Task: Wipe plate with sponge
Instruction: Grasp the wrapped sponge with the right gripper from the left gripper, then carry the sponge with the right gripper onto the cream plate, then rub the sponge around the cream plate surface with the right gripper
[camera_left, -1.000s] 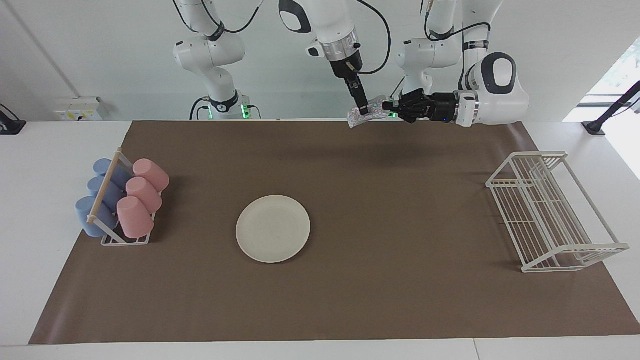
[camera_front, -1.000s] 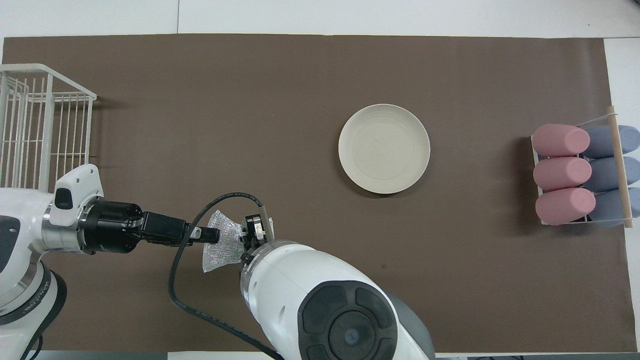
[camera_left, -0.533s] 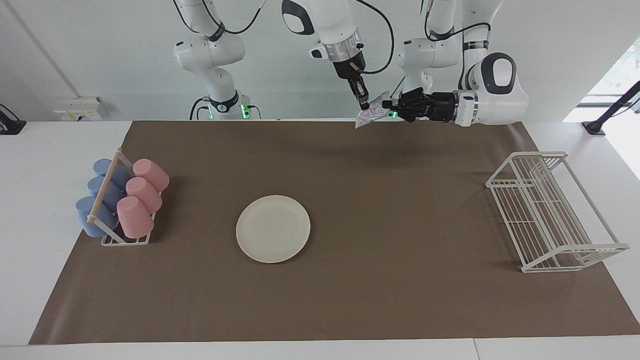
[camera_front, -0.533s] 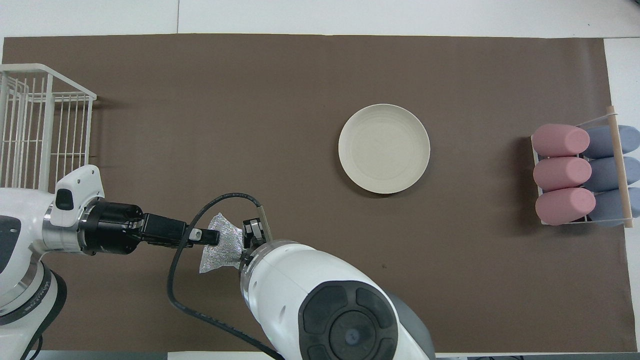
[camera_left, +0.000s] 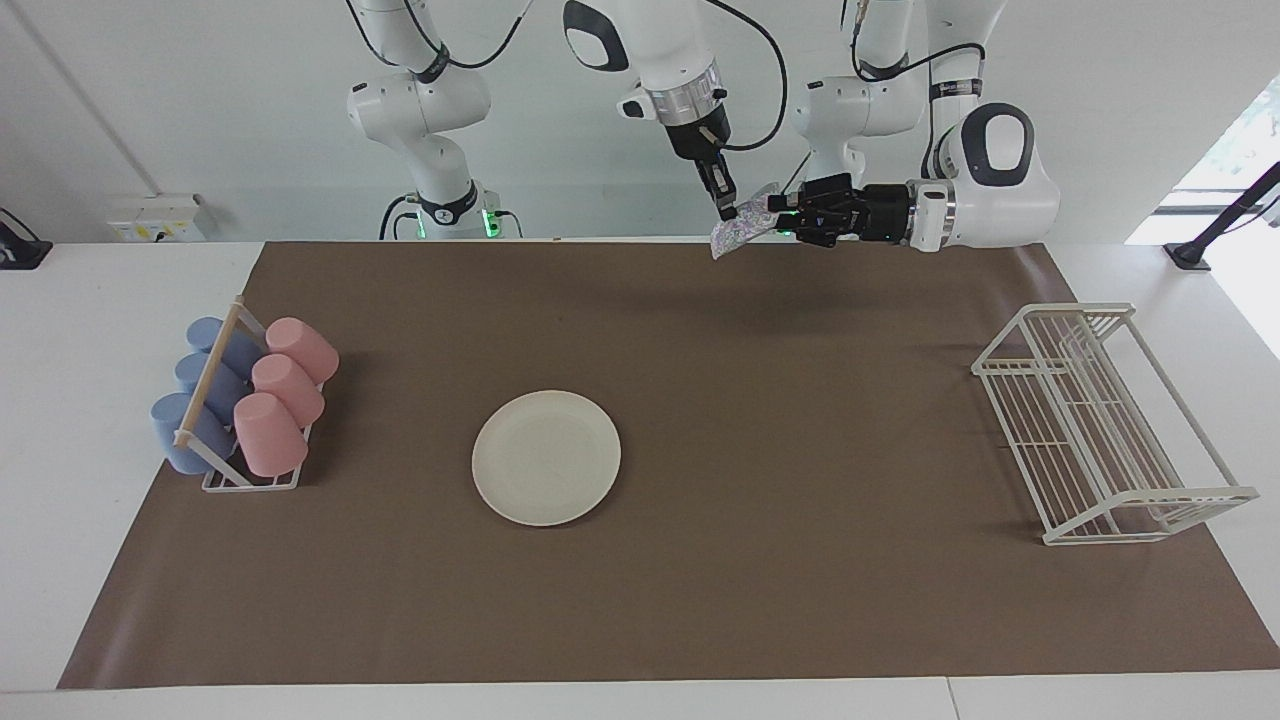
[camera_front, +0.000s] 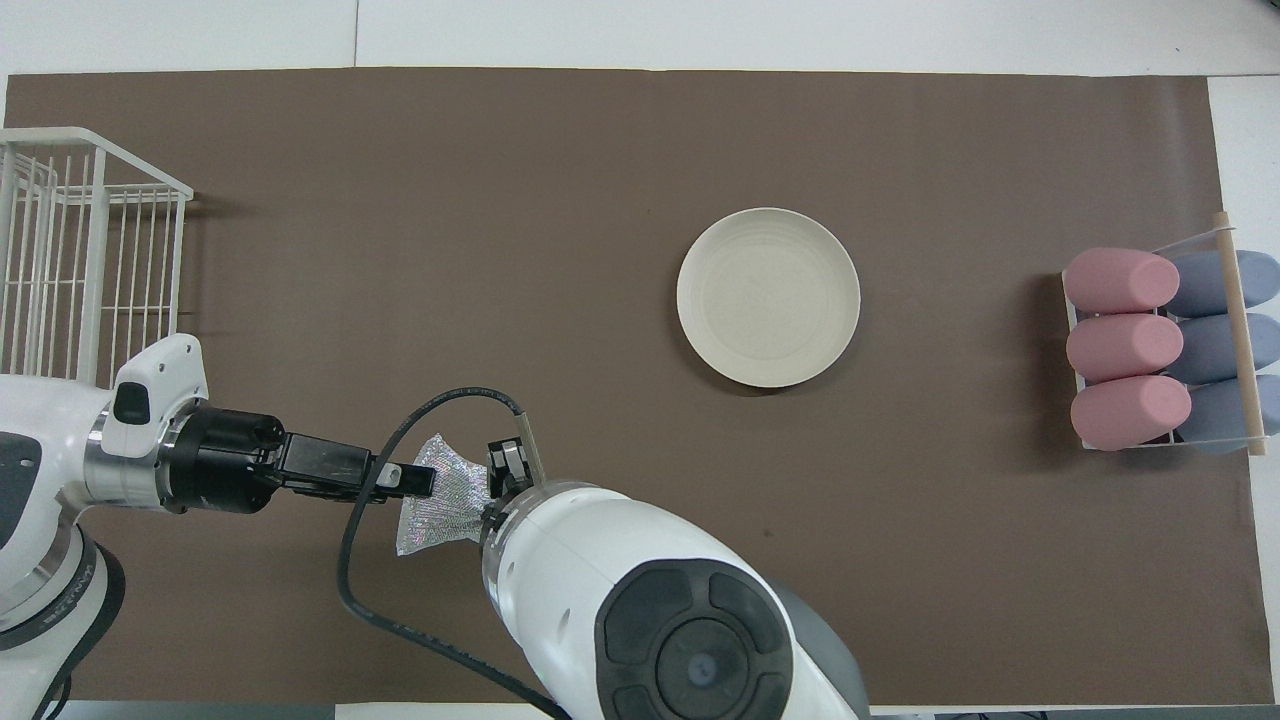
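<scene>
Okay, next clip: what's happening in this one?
Both grippers meet at the sponge, held in the air over the brown mat at the robots' edge of the table. The right gripper comes down onto it from above; the left gripper reaches in sideways. It looks like a handover. The plate lies bare on the mat, not yet wiped, between the cup rack and the wire rack.

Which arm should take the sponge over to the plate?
The right one. The right gripper and left gripper meet at the sponge in the air, but the plate lies toward the right arm's end.
</scene>
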